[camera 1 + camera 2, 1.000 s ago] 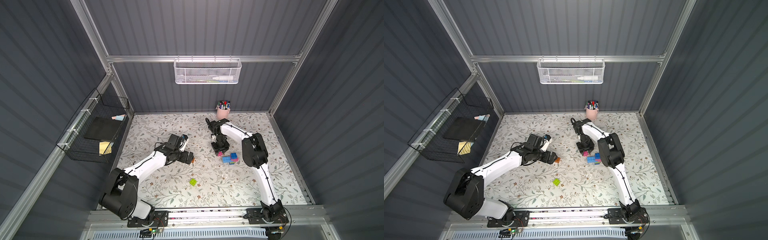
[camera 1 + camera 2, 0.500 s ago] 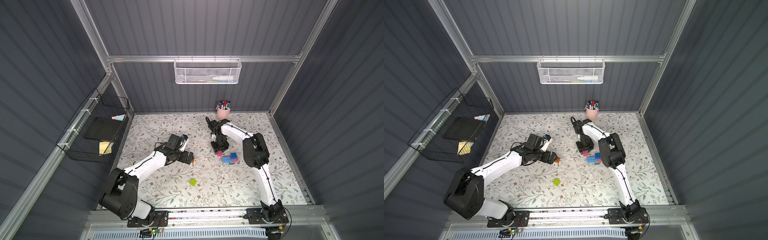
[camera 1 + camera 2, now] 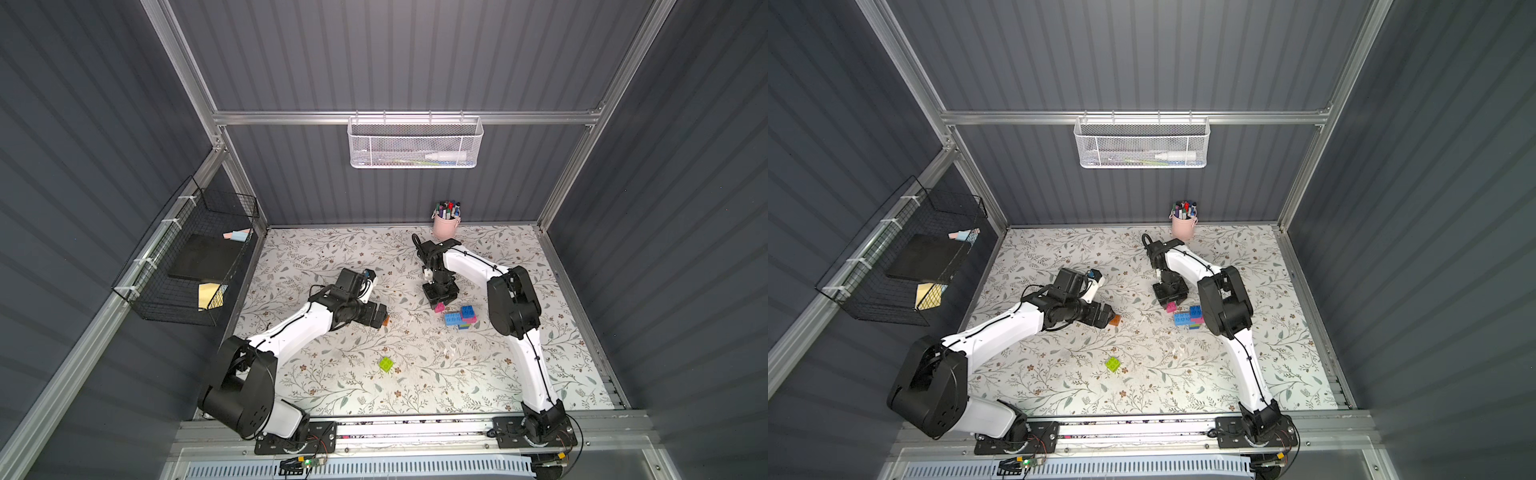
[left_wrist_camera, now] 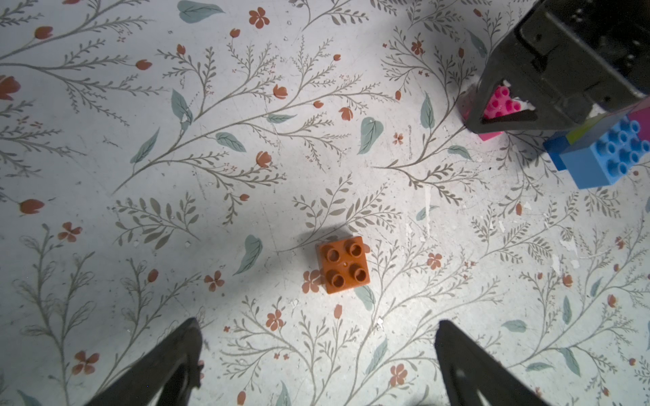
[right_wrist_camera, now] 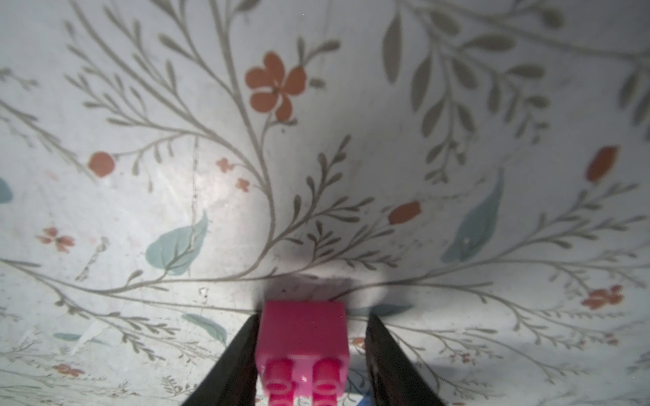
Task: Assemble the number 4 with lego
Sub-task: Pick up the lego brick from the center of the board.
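An orange brick [image 4: 343, 264] lies studs up on the floral table, just ahead of my left gripper [image 4: 318, 351], which hangs open and empty above it. In both top views it peeks out at the fingertips [image 3: 386, 320] [image 3: 1115, 320]. My right gripper [image 5: 311, 337] points down over a pink brick [image 5: 304, 334] [image 3: 439, 307] that stands on the table. One finger touches the brick and a small gap shows at the other. Beside it sits a joined cluster [image 3: 461, 318] [image 3: 1187, 318] of light-blue, blue, pink and green bricks. A lime green brick [image 3: 386, 364] [image 3: 1113, 364] lies alone nearer the front.
A pink cup of marker pens [image 3: 446, 222] stands at the back edge, behind the right arm. A white mesh basket [image 3: 415, 143] hangs on the back wall and a black wire basket [image 3: 187, 266] on the left wall. The arms' base rail [image 3: 415, 430] runs along the front.
The right gripper's jaws have drawn in a little round the pink brick. The left arm and the bricks have not moved.
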Robot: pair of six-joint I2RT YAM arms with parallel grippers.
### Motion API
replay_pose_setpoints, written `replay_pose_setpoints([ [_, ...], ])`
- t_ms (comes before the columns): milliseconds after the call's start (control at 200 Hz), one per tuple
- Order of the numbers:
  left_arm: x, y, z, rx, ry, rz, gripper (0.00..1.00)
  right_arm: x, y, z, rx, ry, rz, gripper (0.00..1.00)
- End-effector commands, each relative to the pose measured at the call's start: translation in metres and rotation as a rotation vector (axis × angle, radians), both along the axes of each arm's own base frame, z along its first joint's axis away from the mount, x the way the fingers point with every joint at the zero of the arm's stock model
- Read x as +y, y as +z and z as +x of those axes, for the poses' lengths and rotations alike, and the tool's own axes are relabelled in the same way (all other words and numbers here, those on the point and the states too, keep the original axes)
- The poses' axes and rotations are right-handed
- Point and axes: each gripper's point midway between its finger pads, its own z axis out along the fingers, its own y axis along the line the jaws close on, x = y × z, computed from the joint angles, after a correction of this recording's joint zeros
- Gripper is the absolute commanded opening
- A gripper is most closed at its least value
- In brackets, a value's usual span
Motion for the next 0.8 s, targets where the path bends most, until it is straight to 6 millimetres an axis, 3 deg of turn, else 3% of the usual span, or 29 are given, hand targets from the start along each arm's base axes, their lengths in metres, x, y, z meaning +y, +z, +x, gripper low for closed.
replay_pose_setpoints([
  [0, 0.005, 0.001, -0.004, 0.001, 0.007, 0.006, 0.99, -0.001, 0.013, -0.003, -0.016, 0.006, -0.003, 0.49],
  [220, 0.005, 0.002, -0.004, 0.0, 0.006, 0.005, 0.99, 0.0, 0.016, 0.0, -0.029, 0.006, 0.003, 0.39],
  [450, 0.006, 0.003, -0.004, -0.001, 0.007, 0.007, 0.99, 0.0, 0.019, 0.0, -0.032, 0.002, 0.003, 0.36],
  [615, 0.006, 0.002, -0.004, 0.001, 0.006, 0.009, 0.99, 0.006, 0.042, 0.011, -0.091, -0.004, 0.03, 0.35],
  [795, 0.005, 0.004, -0.003, -0.003, 0.003, 0.009, 1.0, 0.005, 0.08, 0.019, -0.137, 0.003, 0.034, 0.35],
])
